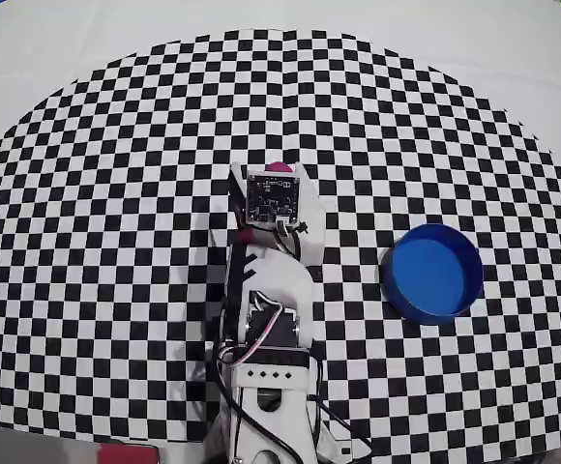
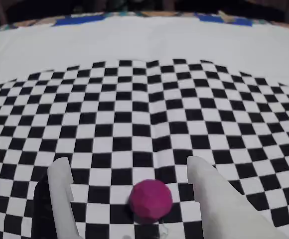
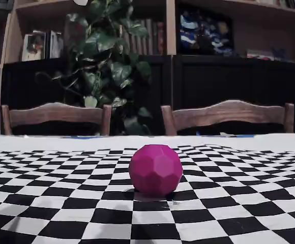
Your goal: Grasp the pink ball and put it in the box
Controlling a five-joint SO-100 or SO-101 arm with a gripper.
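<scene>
The pink ball is a small faceted magenta sphere resting on the checkered cloth. In the wrist view it lies between my two white fingers, nearer the right one than the left one, touching neither. My gripper is open above it. In the overhead view only a sliver of the ball shows past the wrist camera board. The fixed view shows the ball alone on the cloth. The box, a round blue tub, stands to the right of the arm in the overhead view, empty.
The checkered cloth covers the table around the arm. The arm's body runs down to the bottom edge of the overhead view. Chairs, a plant and shelves stand behind the table's far edge.
</scene>
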